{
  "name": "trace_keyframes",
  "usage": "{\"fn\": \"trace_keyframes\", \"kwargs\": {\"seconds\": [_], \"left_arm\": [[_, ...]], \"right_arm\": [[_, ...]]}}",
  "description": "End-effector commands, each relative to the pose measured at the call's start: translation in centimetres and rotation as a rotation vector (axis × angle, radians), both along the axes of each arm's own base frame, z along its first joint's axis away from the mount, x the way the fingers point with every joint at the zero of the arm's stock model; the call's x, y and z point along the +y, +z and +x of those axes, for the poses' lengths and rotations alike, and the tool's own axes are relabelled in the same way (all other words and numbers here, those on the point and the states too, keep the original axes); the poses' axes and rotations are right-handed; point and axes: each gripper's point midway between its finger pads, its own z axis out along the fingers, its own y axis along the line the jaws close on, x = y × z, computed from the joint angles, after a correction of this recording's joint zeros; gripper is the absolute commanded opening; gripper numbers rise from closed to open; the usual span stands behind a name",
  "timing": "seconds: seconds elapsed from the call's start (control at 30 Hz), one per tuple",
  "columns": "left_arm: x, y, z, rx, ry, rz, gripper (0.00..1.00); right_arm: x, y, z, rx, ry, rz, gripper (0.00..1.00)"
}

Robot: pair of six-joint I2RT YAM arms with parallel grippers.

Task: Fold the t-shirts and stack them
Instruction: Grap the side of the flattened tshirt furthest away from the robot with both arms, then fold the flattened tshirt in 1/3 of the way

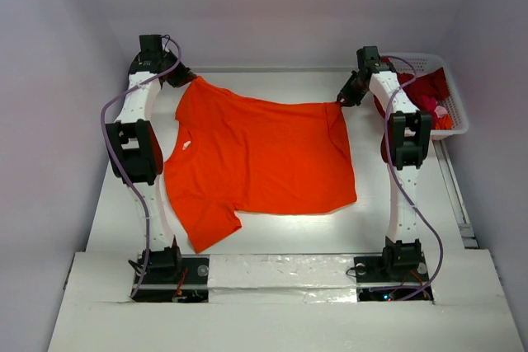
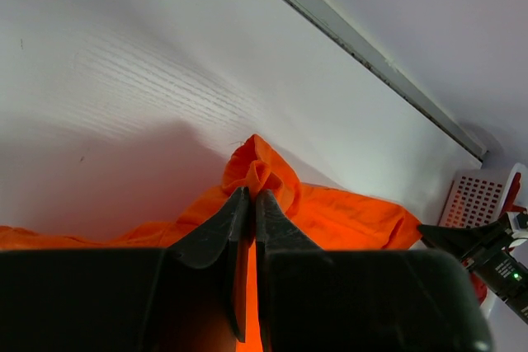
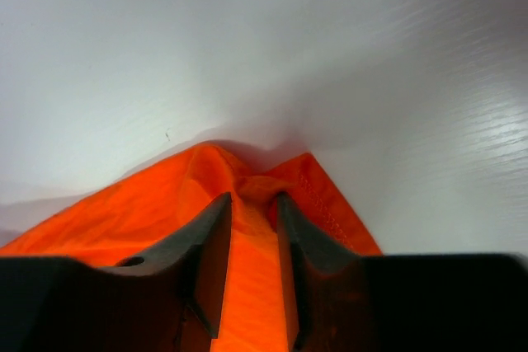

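A bright orange-red t-shirt (image 1: 264,162) lies spread flat across the white table, collar to the left. My left gripper (image 1: 188,78) is at its far left corner, shut on a raised bunch of the cloth (image 2: 264,166) that sticks out past the tips (image 2: 251,194). My right gripper (image 1: 342,98) is at the far right hem corner. Its jaws (image 3: 254,197) stand a little apart astride a ridge of orange cloth (image 3: 124,228), the stitched hem just to their right. More t-shirts, dark crimson (image 1: 429,86) with some pink, lie heaped in the basket.
A white lattice basket (image 1: 459,125) stands at the far right, just beyond the right arm, and also shows in the left wrist view (image 2: 478,195). A raised rail (image 2: 371,55) runs along the table's far edge. White walls close in on three sides.
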Motion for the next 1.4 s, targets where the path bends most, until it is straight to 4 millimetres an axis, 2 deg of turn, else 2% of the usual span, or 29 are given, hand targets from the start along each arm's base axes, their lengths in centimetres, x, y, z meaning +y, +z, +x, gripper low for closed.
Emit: {"fn": "trace_keyframes", "kwargs": {"seconds": [0.0,0.03,0.07,0.23,0.37,0.57,0.6,0.67,0.7,1.0,1.07,1.1,1.13,1.33,1.37], "left_arm": [[0.2,5.8,-0.5,-0.119,-0.010,0.009,0.00],[0.2,5.8,-0.5,-0.120,-0.011,0.008,0.00],[0.2,5.8,-0.5,-0.119,-0.010,0.009,0.00],[0.3,6.0,-0.6,-0.120,-0.006,0.014,0.00],[0.7,5.8,-0.7,-0.112,0.011,0.028,0.00],[1.8,5.8,-0.9,-0.104,0.048,0.051,0.00],[2.4,5.7,-0.8,-0.101,0.062,0.054,0.00],[2.5,5.5,-0.8,-0.091,0.067,0.058,0.00],[3.1,5.3,-0.8,-0.086,0.078,0.057,0.00],[3.0,6.0,-1.5,-0.093,0.081,0.059,0.00],[3.2,6.0,-1.9,-0.089,0.092,0.067,0.00],[3.3,6.0,-2.1,-0.087,0.096,0.070,0.00],[3.5,6.1,-2.4,-0.088,0.104,0.078,0.00],[3.7,4.3,-3.8,-0.043,0.114,0.097,0.00],[3.7,3.5,-4.2,-0.023,0.115,0.098,0.00]], "right_arm": [[-1.1,2.6,1.4,-0.081,-0.028,-0.031,0.22],[-1.2,2.6,1.4,-0.079,-0.032,-0.034,0.14],[-1.3,2.6,1.4,-0.078,-0.035,-0.040,0.00],[-1.5,2.6,1.6,-0.081,-0.027,-0.059,0.00],[-1.7,3.4,1.9,-0.102,-0.015,-0.071,0.00],[-1.8,6.8,2.6,-0.178,0.008,-0.086,0.00],[-1.8,7.3,2.7,-0.188,0.011,-0.088,0.00],[-2.3,7.9,2.9,-0.201,0.009,-0.086,0.00],[-2.2,8.0,2.9,-0.201,0.011,-0.084,0.00],[-2.0,7.1,1.6,-0.174,0.025,-0.071,0.00],[-1.9,7.7,1.3,-0.186,0.029,-0.064,0.00],[-1.8,7.2,0.8,-0.171,0.031,-0.063,0.00],[-1.8,8.2,0.8,-0.193,0.027,-0.061,0.00],[-1.5,8.7,-0.2,-0.198,0.034,-0.043,0.00],[-1.5,8.7,-0.5,-0.194,0.034,-0.040,0.00]]}}
